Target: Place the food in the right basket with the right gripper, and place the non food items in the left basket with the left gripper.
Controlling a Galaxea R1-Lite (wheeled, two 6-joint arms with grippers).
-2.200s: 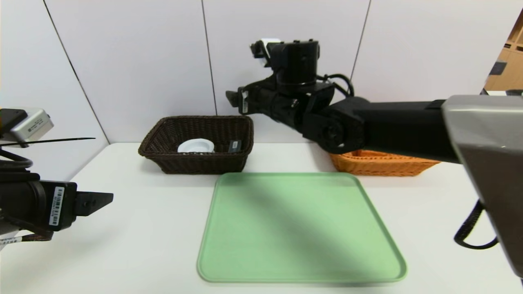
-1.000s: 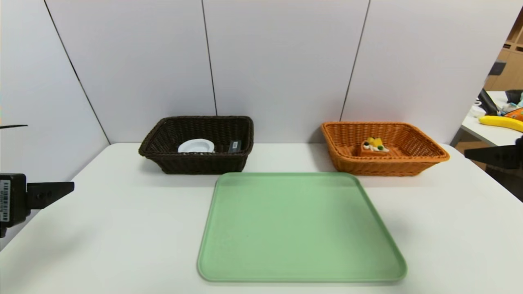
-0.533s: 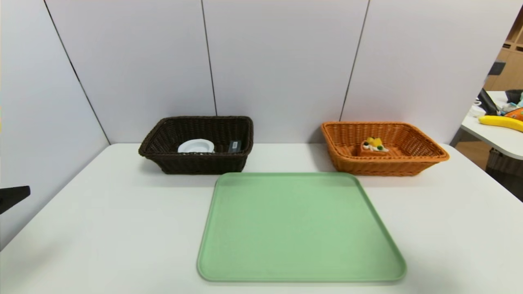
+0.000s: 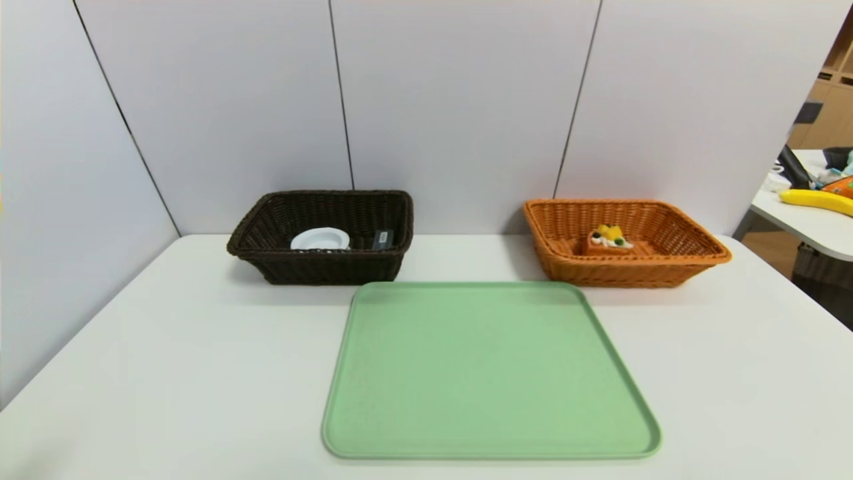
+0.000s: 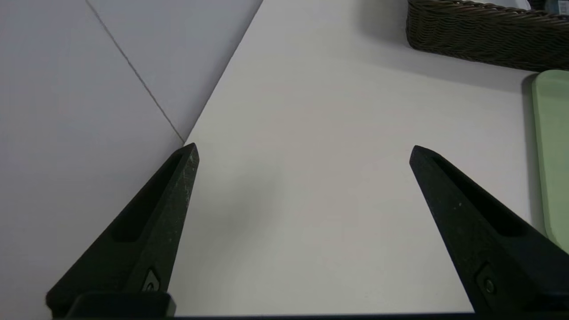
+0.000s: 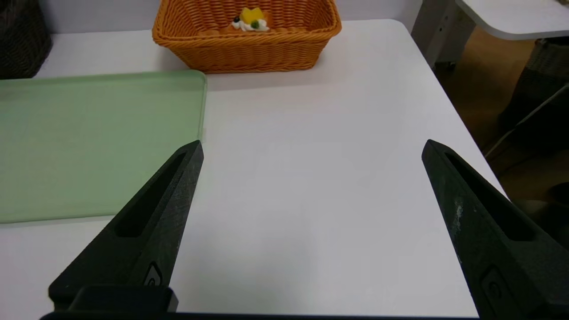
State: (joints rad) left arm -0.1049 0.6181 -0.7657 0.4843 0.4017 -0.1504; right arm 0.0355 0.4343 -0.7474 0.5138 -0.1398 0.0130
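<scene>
The white dish (image 4: 320, 239) lies in the left basket (image 4: 330, 268), beside the dark item (image 4: 383, 239); the food piece (image 4: 608, 241) sits in the right basket (image 4: 626, 272). The left gripper (image 5: 304, 149), over the near left of the table (image 4: 200, 373), has its jaws spread and holds nothing; the right gripper (image 6: 314, 144), over the near right, is likewise spread and unladen. Sorting appears complete. Risk: a needless new reach could catch a basket rim and shift its contents. Orientation: the dish is round, opening upward, with no long axis; the food piece stands topping-up, its long axis apparently running left to right.
</scene>
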